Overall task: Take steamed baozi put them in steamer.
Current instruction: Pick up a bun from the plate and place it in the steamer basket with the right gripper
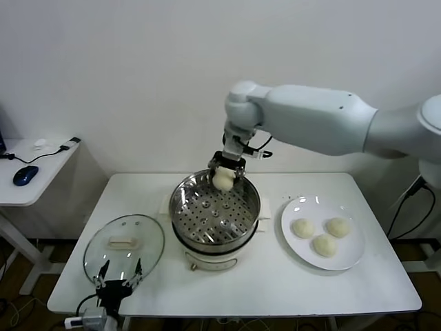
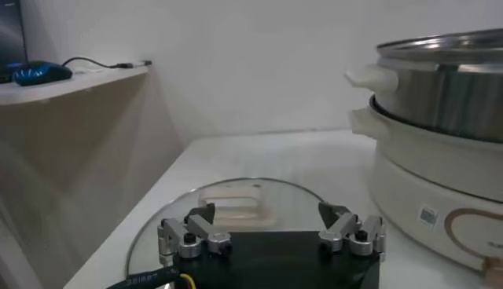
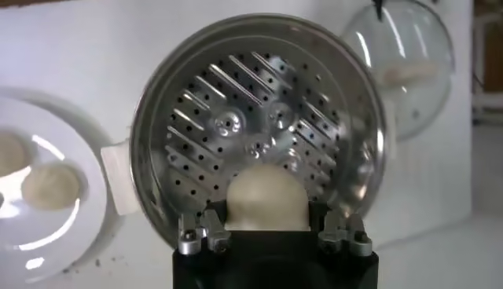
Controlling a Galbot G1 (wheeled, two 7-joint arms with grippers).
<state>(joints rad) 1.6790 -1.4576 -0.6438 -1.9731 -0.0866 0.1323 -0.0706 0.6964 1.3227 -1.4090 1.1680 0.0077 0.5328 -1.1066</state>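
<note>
The right claw (image 1: 225,167) is closed on one smooth, domed cream-white steamed baozi (image 1: 222,180), gripping it from both sides. It holds the bun over the far rim of the round shiny stainless-steel steamer (image 1: 215,214), above the perforated inner tray. In the right wrist view the held bun (image 3: 266,197) sits between the claw fingers (image 3: 196,232), with the slotted and drilled tray (image 3: 259,126) directly beneath it. No bun lies on the tray.

The steamer stands on its white electric base near the middle of the white desk (image 1: 275,283). Three further cream-white buns (image 1: 324,235) lie grouped on a flat round white plate (image 1: 298,249), just beside the steamer on the robot's right.

The left claw (image 1: 118,274) is parked at the near edge of the desk, its jaws spread wide and holding nothing. It hangs over the near rim of a round glass lid with a white handle (image 1: 124,247), which lies flat on the desk at the steamer's left. The left wrist view shows the same lid (image 2: 236,206) ahead of the spread fingers (image 2: 189,235).
</note>
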